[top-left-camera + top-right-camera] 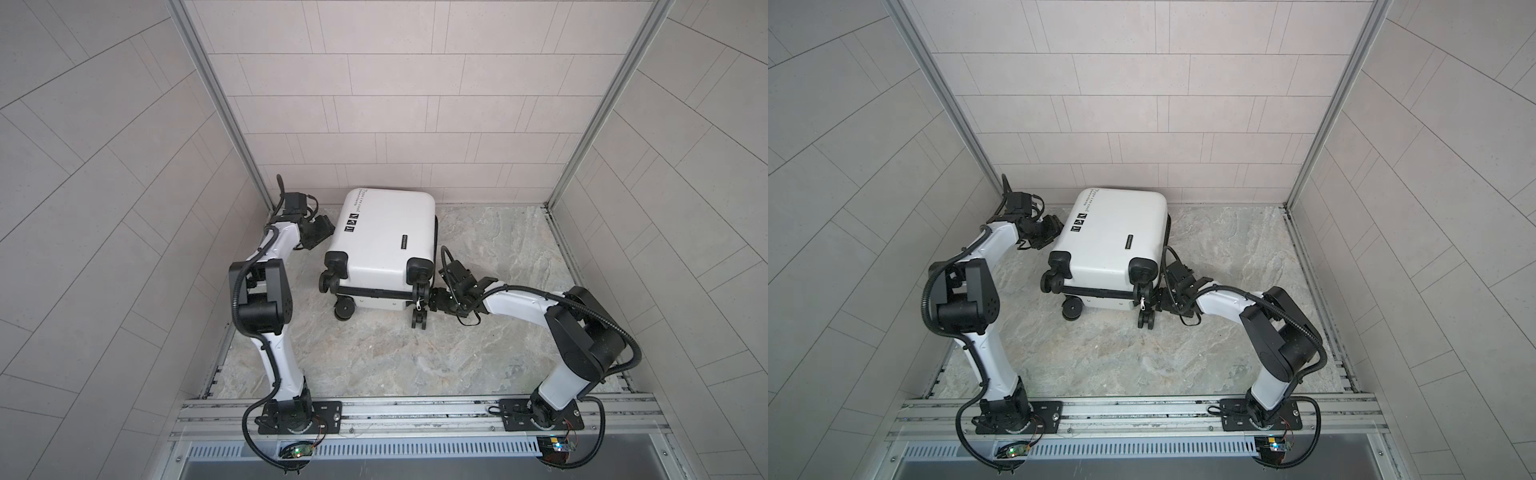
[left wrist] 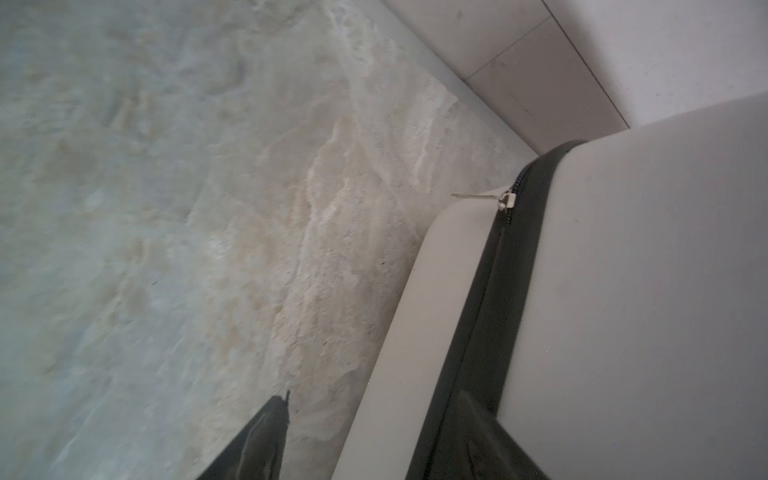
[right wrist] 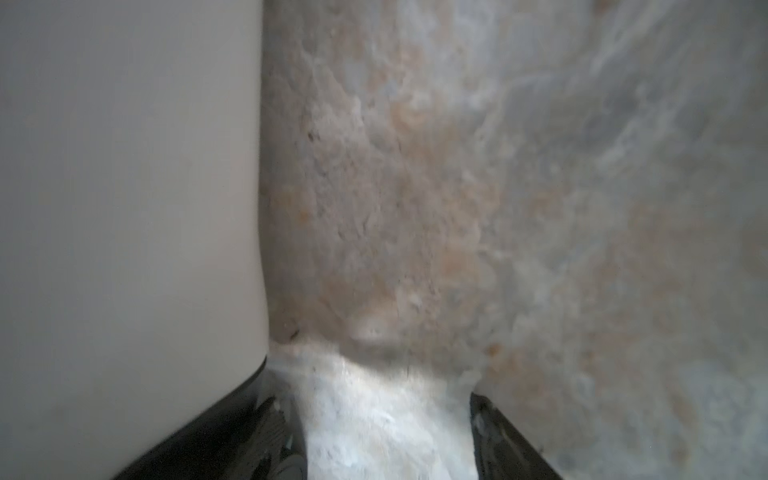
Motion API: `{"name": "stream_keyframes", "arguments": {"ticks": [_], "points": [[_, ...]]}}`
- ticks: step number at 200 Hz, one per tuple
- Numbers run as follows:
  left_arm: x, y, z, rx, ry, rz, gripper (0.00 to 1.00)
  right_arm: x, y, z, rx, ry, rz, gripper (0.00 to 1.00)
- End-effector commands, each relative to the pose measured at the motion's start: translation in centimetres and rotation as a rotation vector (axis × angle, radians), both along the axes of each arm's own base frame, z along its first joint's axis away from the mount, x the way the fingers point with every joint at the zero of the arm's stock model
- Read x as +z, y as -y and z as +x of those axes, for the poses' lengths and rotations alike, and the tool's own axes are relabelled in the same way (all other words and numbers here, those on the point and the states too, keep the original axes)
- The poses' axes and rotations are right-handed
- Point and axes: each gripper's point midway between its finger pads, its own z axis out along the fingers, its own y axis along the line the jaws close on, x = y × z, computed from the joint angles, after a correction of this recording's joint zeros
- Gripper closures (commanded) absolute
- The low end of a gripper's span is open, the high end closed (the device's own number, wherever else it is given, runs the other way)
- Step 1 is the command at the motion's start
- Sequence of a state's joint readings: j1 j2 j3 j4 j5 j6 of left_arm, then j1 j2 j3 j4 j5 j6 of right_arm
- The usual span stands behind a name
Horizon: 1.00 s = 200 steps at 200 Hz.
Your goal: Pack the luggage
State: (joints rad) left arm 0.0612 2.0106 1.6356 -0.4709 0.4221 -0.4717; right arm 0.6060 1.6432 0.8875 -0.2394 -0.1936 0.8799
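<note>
The luggage [image 1: 382, 237] is seen lying flat on the floor [image 1: 478, 353], close to the back wall [image 1: 374, 124]. Its two shells are brought together and its wheels are turned toward the arm bases.

The left gripper [image 1: 322, 230] is held just beside the case's left edge. In the left wrist view its fingers [image 2: 270, 432] are spread wide, with the lower shell's rim seen between them. Whether the shell is touched cannot be told. A pale zipper pull [image 2: 505, 201] is seen on the black trim.

The right gripper [image 1: 436, 300] is placed low at the near right corner, next to a wheel [image 1: 419, 322]. In the right wrist view its fingers [image 3: 232, 436] are parted, only floor is seen between them, and nothing is held. The white shell [image 3: 124, 187] is seen just beside one finger.
</note>
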Motion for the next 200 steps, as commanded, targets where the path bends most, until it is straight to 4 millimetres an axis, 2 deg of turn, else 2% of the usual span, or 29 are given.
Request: {"name": "stream_keyframes", "arguments": {"ticks": [1, 38, 63, 78, 89, 109, 135, 139, 157, 177, 200], "points": [[0.3, 7.9, -0.8, -0.222, -0.029, -0.082, 0.31, 3.5, -3.4, 0.1, 0.035, 0.100, 0.139, 0.27], [1.3, 12.3, 1.7, -0.308, 0.026, -0.091, 0.31, 3.6, -2.8, -1.3, 0.018, 0.114, 0.122, 0.26], [2.2, 14.2, 2.9, -0.319, 0.055, -0.101, 0.31, 3.4, -2.0, -1.7, 0.013, 0.112, 0.091, 0.26], [3.0, 13.9, 3.3, -0.294, 0.076, -0.088, 0.31, 3.6, -1.6, -1.8, 0.019, 0.117, 0.072, 0.24], [4.5, 13.0, 3.3, -0.266, 0.111, -0.048, 0.31, 3.7, -1.3, -1.9, 0.023, 0.120, 0.058, 0.22], [8.7, 10.5, 2.5, -0.206, 0.208, 0.020, 0.31, 4.0, -0.6, -2.1, 0.028, 0.126, 0.032, 0.20], [14.5, 6.6, -0.2, -0.107, 0.328, 0.136, 0.31, 4.1, -0.4, -2.3, 0.035, 0.131, 0.023, 0.19], [15.8, 6.2, -0.9, -0.093, 0.360, 0.154, 0.31, 4.1, -0.4, -2.3, 0.036, 0.129, 0.023, 0.19], [19.1, 4.7, -4.4, -0.051, 0.445, 0.204, 0.30, 4.2, -0.8, -2.4, 0.044, 0.133, 0.030, 0.19], [20.5, 4.1, -9.1, -0.032, 0.472, 0.204, 0.30, 4.3, -1.7, -2.3, 0.054, 0.139, 0.041, 0.19], [19.4, 4.4, -15.2, -0.041, 0.464, 0.165, 0.30, 4.4, -3.3, -2.1, 0.076, 0.145, 0.051, 0.20]]}}
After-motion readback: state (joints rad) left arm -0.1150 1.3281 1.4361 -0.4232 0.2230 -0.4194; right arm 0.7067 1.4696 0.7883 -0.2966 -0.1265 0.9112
